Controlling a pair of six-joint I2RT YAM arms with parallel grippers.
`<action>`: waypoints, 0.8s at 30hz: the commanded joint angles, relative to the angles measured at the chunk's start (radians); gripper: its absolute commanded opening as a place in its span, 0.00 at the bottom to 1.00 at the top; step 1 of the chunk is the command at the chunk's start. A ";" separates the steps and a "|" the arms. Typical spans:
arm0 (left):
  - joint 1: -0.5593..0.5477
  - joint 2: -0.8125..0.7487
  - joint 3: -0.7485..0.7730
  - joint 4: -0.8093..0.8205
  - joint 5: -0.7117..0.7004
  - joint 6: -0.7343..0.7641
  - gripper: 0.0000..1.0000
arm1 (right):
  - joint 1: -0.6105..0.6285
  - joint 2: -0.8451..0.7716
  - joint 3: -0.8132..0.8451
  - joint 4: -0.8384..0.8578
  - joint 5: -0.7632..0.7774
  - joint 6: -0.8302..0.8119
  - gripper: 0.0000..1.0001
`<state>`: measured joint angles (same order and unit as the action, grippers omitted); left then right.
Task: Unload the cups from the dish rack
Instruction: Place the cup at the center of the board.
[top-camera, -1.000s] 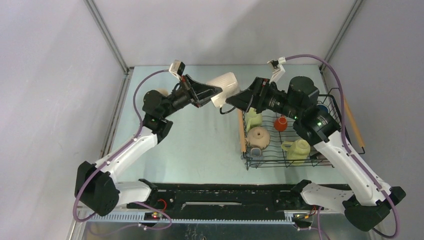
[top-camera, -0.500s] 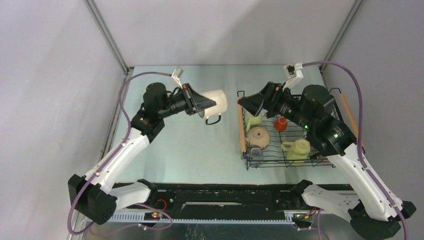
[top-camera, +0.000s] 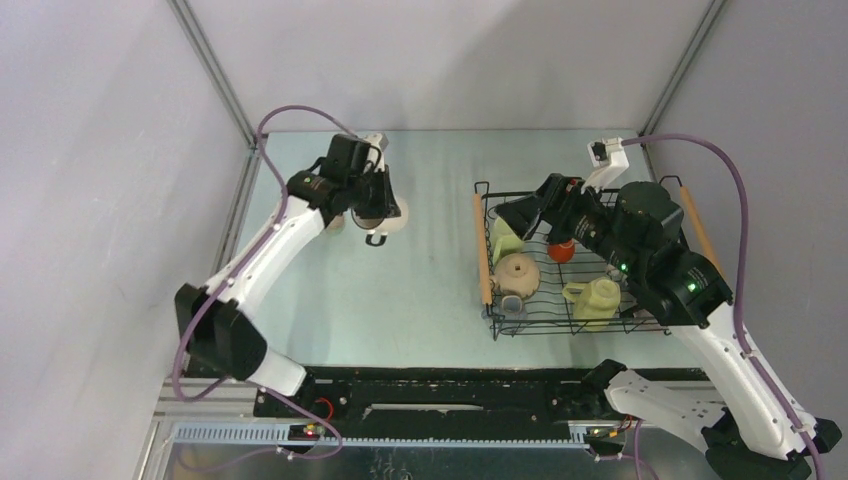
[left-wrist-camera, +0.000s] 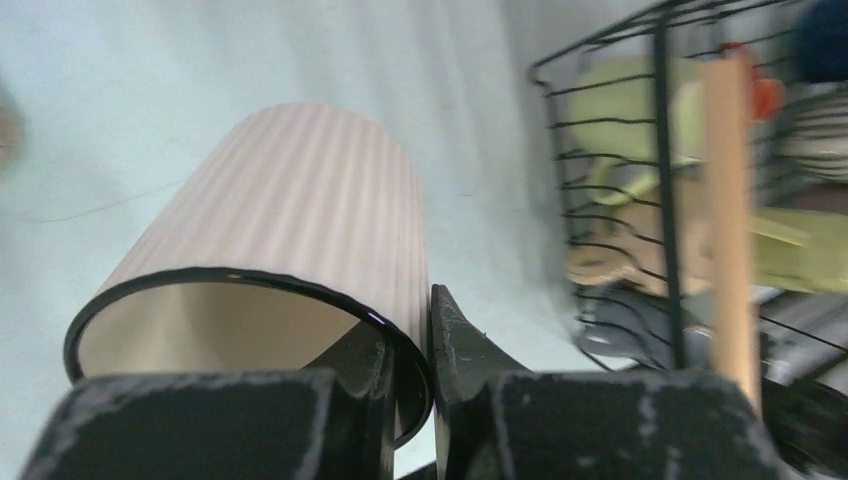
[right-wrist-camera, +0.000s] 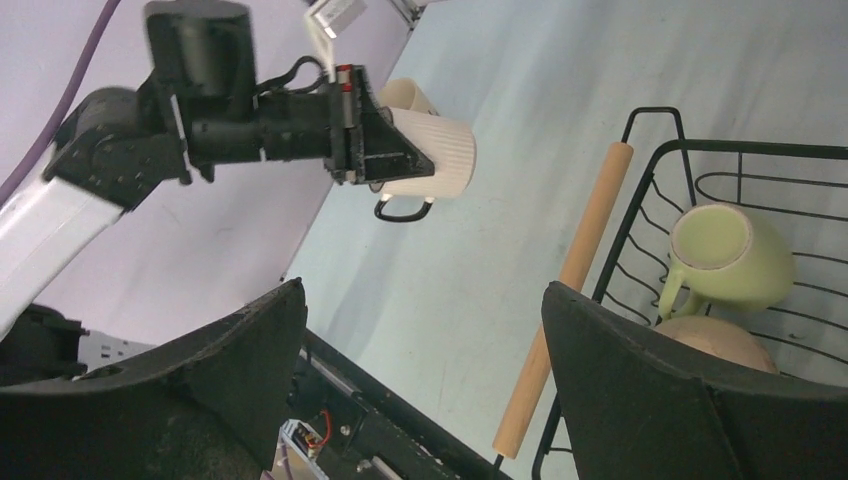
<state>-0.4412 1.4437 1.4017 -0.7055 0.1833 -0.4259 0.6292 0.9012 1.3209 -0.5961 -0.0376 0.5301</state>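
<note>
My left gripper (top-camera: 378, 202) is shut on the rim of a cream ribbed cup (top-camera: 394, 213), one finger inside the mouth and one outside (left-wrist-camera: 455, 340). The cup (left-wrist-camera: 290, 225) is held on its side over the far left of the table, handle down (right-wrist-camera: 435, 155). The black wire dish rack (top-camera: 640, 325) stands at the right. It holds two yellow-green cups (top-camera: 505, 240) (top-camera: 595, 298), a tan cup (top-camera: 517, 272), an orange-red cup (top-camera: 561, 247) and a grey cup (top-camera: 512, 308). My right gripper (top-camera: 520, 212) hangs open and empty over the rack's far left corner (right-wrist-camera: 422, 290).
Another cream cup (right-wrist-camera: 405, 95) stands on the table just behind the left gripper. The rack's wooden rod handles run along its left side (top-camera: 481, 250) and right side (top-camera: 700, 235). A dark blue cup (left-wrist-camera: 825, 35) shows at the rack's far side. Grey walls enclose the table.
My left arm has carried the cream ribbed cup left and down, away from the rack. My right gripper has drawn back to the right, over the rack, still open.
</note>
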 joint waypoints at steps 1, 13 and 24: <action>0.004 0.109 0.175 -0.063 -0.176 0.140 0.00 | 0.009 -0.012 0.013 -0.014 0.000 -0.020 0.94; 0.033 0.409 0.343 -0.136 -0.316 0.230 0.00 | 0.010 -0.060 0.013 -0.090 0.005 -0.013 0.96; 0.059 0.549 0.376 -0.134 -0.383 0.251 0.00 | 0.022 -0.042 0.014 -0.109 -0.007 0.002 0.98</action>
<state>-0.3916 1.9919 1.6798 -0.8635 -0.1318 -0.2150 0.6353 0.8536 1.3209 -0.6960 -0.0433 0.5293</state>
